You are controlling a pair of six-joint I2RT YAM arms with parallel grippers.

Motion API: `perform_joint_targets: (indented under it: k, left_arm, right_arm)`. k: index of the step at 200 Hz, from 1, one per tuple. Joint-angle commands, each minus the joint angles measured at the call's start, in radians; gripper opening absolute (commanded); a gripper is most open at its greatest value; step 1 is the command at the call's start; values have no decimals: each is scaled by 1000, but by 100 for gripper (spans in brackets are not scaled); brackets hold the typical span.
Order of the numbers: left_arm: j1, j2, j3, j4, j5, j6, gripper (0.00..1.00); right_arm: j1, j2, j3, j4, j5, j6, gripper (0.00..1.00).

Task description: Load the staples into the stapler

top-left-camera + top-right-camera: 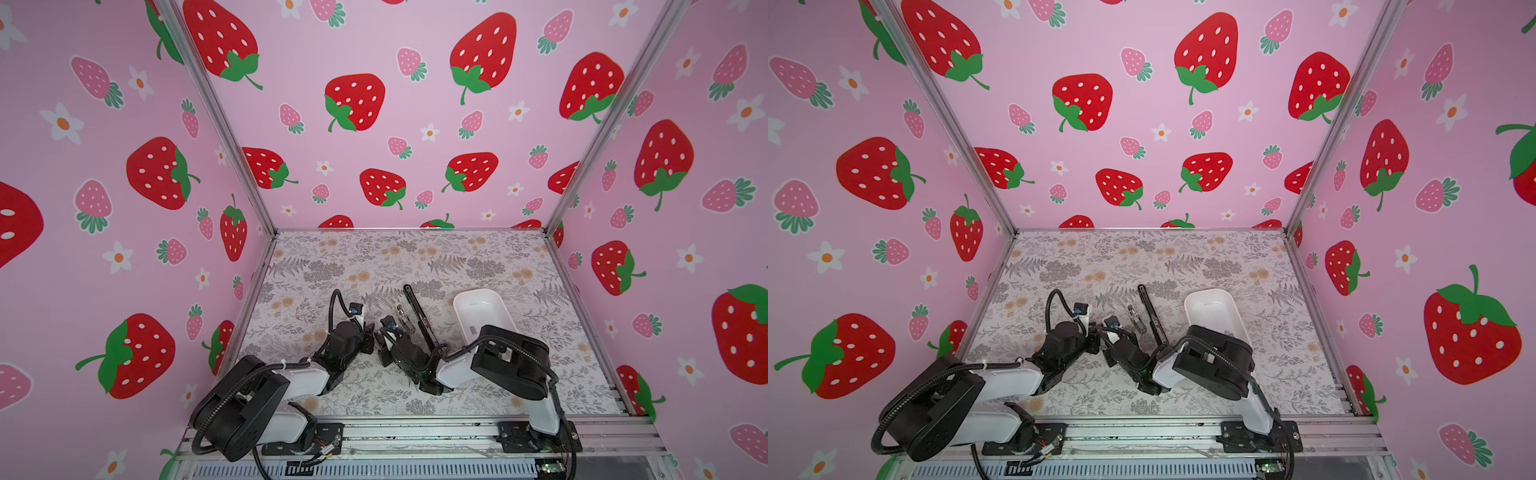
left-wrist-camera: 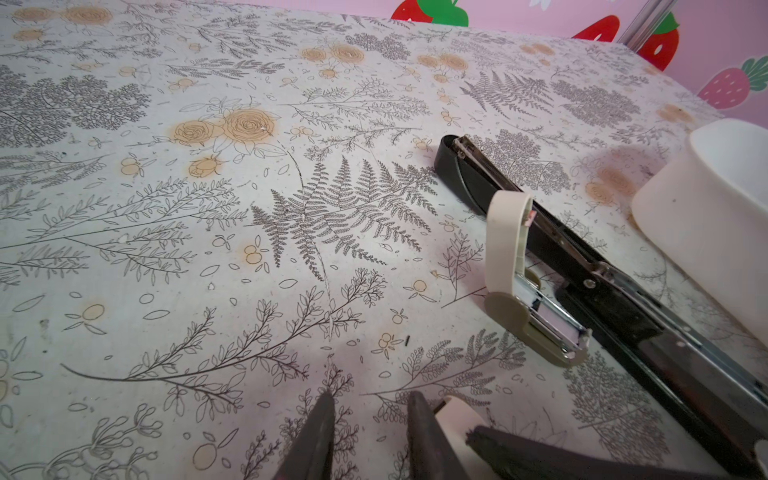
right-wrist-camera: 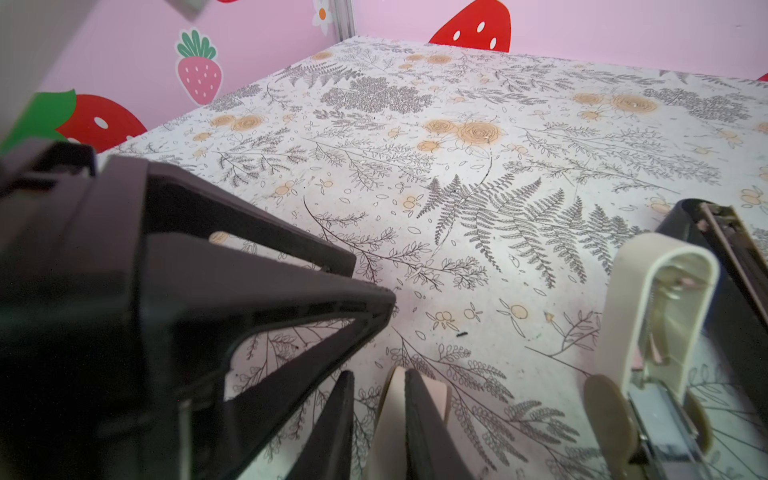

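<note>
A small beige stapler (image 2: 505,245) lies on the table with its lid raised and its metal channel bared. Beside it a long black stapler (image 2: 623,307) lies opened flat. A short grey staple strip (image 1: 473,331) rests in the white tray (image 1: 461,307). My left gripper (image 2: 372,399) is open over bare table, with nothing between its fingers. My right gripper (image 3: 379,374) faces it tip to tip, jaws a narrow gap apart. A cream curved piece (image 3: 395,415) sits at one of its fingers (image 3: 428,428); whether it is gripped is unclear.
The tray's wall (image 2: 706,232) stands just beyond the black stapler. Pink strawberry-print walls close in the back and both sides of the patterned table (image 1: 332,266). An aluminium rail (image 1: 415,432) runs along the front edge, where both arm bases are mounted.
</note>
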Motion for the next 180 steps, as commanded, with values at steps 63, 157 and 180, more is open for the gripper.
perform_joint_targets:
  k: [63, 157, 180]
  left_arm:
    - [20, 42, 33, 35, -30, -66, 32]
    - [51, 47, 34, 40, 5, -76, 32]
    - [58, 57, 36, 49, 18, -80, 32]
  right_arm:
    - [9, 111, -92, -196, 29, 25, 22]
    - [2, -70, 28, -393, 8, -61, 32]
    - [0, -59, 39, -390, -13, -81, 32]
